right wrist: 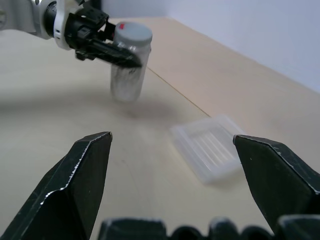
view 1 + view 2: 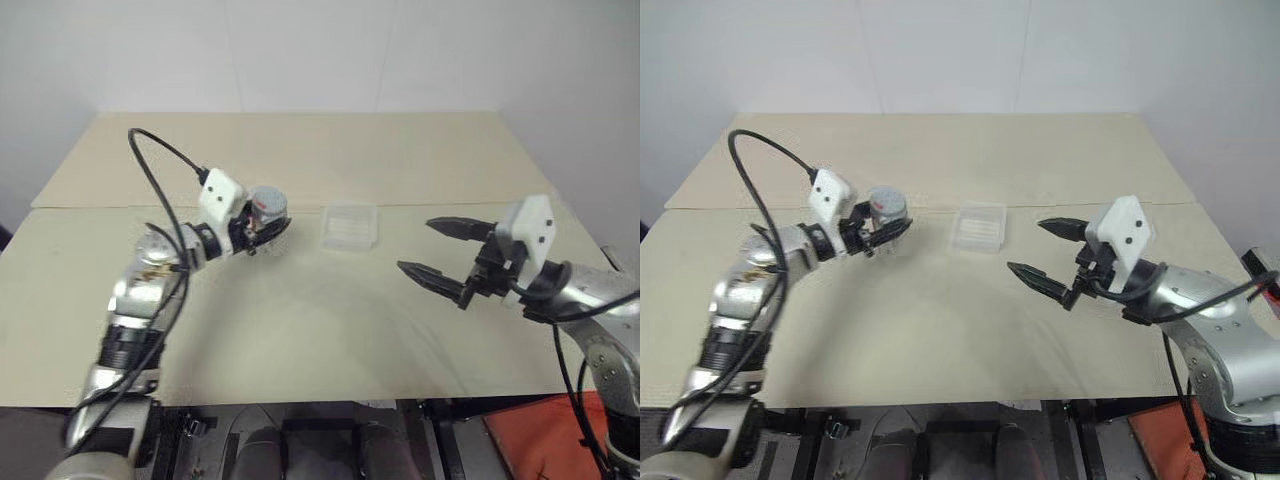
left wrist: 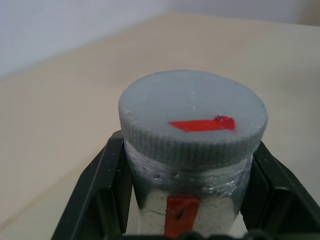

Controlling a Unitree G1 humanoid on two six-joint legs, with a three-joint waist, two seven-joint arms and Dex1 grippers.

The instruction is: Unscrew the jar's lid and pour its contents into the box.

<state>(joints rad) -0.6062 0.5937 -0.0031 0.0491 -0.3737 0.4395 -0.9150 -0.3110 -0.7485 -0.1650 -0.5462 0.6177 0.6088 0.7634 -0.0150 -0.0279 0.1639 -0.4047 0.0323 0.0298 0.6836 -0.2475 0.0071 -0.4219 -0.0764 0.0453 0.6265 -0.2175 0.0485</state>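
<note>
Jar (image 2: 266, 217) – lid (image 3: 192, 117) on – gripped by left hand (image 2: 258, 233) above table; right hand (image 2: 440, 250) spread wide, empty

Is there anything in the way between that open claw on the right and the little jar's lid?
Nothing visible. The right tool faces the lid across bare table; the box lies behind that line. The left tool holds the jar below the lid.

The jar (image 3: 187, 200) is clear and glossy with a red tape strip on its side. Its lid (image 3: 192, 117) looks matt grey, ribbed round the edge. The box (image 1: 212, 147) is thin clear plastic with ridges. The desk (image 2: 300, 330) is smooth, matt beige.
</note>
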